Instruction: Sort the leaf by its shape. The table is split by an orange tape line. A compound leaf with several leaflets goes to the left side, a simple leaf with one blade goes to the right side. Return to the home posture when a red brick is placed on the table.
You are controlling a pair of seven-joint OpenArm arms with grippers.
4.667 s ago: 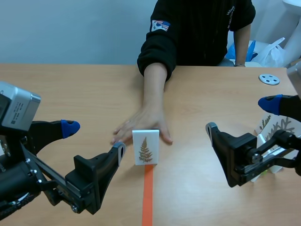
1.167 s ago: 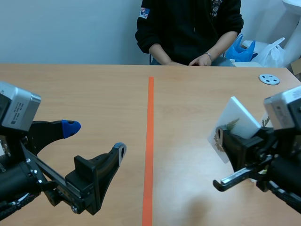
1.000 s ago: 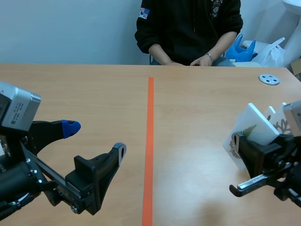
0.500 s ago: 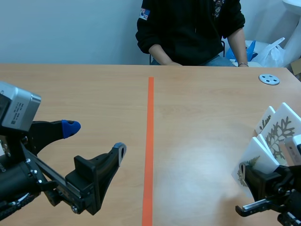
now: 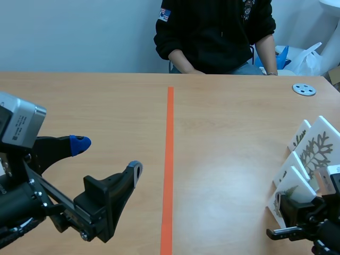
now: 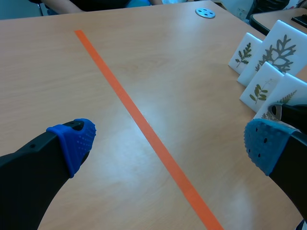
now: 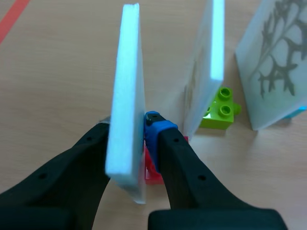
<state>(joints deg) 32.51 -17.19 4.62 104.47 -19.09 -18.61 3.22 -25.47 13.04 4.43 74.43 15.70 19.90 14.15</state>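
Observation:
The white fern-leaf card [image 5: 294,184] stands low at the table's right side, in front of a row of other leaf cards. My right gripper [image 5: 287,208] is shut on it. In the right wrist view the card [image 7: 127,96] is seen edge-on between the fingers of this gripper [image 7: 136,132], the blue pad [image 7: 153,125] against its face and a red base [image 7: 151,168] under it. My left gripper [image 5: 108,156] hangs open over the left half of the table, holding nothing; the left wrist view shows this gripper [image 6: 165,139] with its fingers wide apart.
The orange tape line [image 5: 168,159] runs down the table's middle. Other leaf cards [image 5: 319,151] stand close behind the held one; the nearest card [image 7: 206,72] has a green brick [image 7: 220,108] at its foot. A grey disc [image 5: 304,89] lies far right. A person [image 5: 218,32] sits across.
My right gripper has carried the fern card from near the tape to the right and down, into the row of cards. The left arm has not moved.

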